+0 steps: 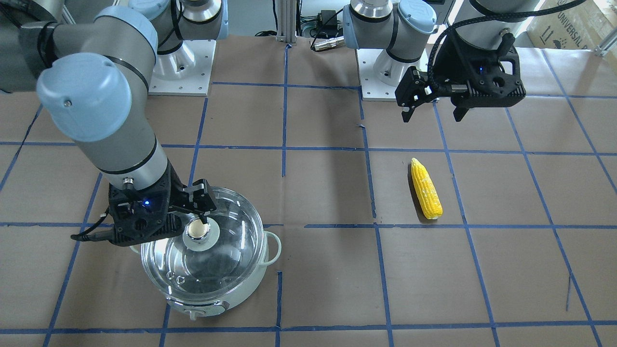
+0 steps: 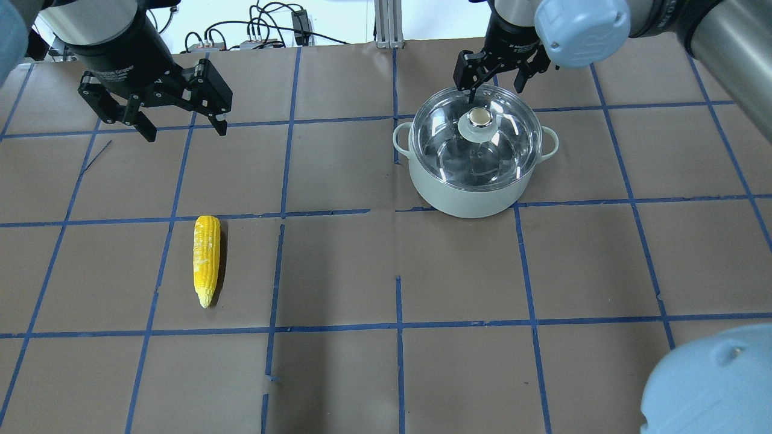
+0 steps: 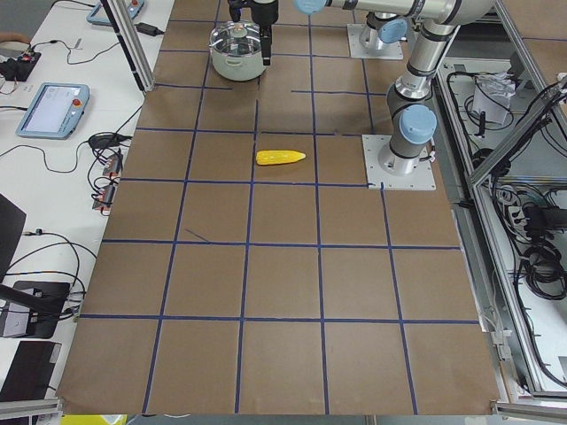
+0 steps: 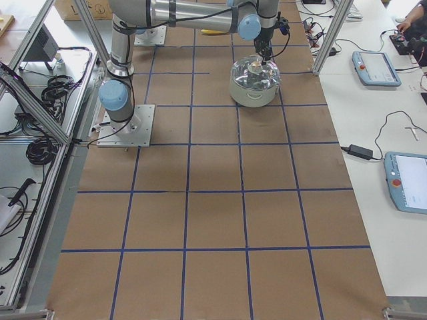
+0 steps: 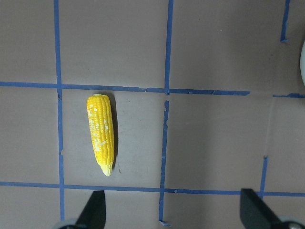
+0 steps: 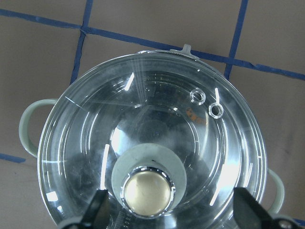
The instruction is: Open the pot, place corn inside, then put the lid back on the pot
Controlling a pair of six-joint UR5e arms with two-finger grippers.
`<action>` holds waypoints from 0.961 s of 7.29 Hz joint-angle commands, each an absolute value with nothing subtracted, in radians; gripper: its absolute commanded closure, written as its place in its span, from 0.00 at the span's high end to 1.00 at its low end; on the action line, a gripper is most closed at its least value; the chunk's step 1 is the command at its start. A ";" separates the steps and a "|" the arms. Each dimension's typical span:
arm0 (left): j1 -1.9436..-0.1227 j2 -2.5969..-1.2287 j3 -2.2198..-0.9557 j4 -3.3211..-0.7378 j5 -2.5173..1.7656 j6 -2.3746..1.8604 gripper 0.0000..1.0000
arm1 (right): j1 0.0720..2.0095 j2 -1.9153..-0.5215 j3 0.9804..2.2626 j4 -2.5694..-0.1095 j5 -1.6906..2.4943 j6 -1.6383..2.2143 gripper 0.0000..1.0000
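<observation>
The pale-green pot (image 2: 464,199) stands on the table with its clear glass lid (image 2: 443,147) on it. My right gripper (image 2: 494,84) is open and hovers just above the lid's beige knob (image 6: 147,192). In the right wrist view its fingers (image 6: 97,210) stand on either side of the knob, apart from it. The yellow corn (image 2: 205,259) lies flat on the table, well away from the pot. My left gripper (image 2: 184,129) is open and empty, high above the table behind the corn (image 5: 101,134). The pot also shows in the front-facing view (image 1: 250,284).
Blue tape lines divide the brown table into squares. The arms' white base plates (image 1: 181,72) sit at the robot's edge, with cables behind them. Teach pendants (image 4: 377,67) lie on side tables beyond the table's far edge.
</observation>
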State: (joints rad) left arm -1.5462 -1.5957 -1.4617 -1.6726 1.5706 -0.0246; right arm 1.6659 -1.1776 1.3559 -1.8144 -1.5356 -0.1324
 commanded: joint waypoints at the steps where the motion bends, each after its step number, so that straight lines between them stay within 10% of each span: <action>1: -1.546 -1.597 -1.480 -1.672 1.572 -0.023 1.00 | 1.669 -1.148 1.362 -1.825 -1.534 -0.133 0.90; 7: -1.545 -1.603 -1.465 -1.669 1.578 -0.020 1.00 | 1.695 -1.126 1.368 -1.833 -1.540 -0.132 0.84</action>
State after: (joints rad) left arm -1.5450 -1.6014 -1.4665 -1.6690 1.5754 -0.0200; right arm 1.6904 -1.1284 1.3665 -1.8329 -1.5371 -0.1312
